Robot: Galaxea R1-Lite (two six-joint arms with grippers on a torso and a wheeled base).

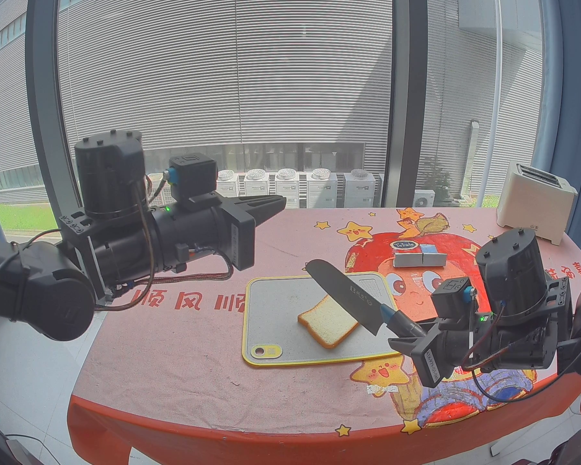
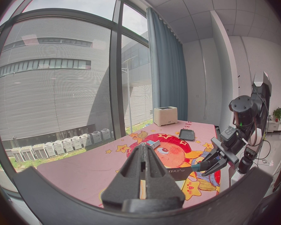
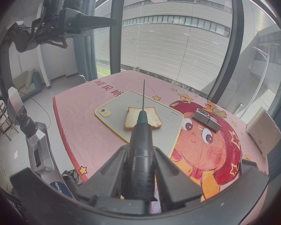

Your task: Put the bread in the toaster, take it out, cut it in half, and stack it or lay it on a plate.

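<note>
**Knife over the bread, left pincer idle**

My left pincer hangs high over the left end of the table, well above the cloth. Its fingers are pressed together with nothing between them.

Right of it, near the middle of the table and toward the front edge, lies the grey cutting board with its yellow rim. The bread rests flat on the middle of that board, one whole slice, no cut in it.

Across the slice's right corner slants the knife, its dark blade pointing toward the board's far left corner. From my right wrist I see the blade edge-on, lined up over the middle of the slice. I cannot tell whether the edge touches the crust.

My right pincer sits just off the board's right edge, near the table's front, clamped tight around the knife's handle.

Beyond the board, toward the far edge, stands a small grey knife holder. The toaster stands at the far right corner of the table, and a dark flat tray lies near it.
</note>
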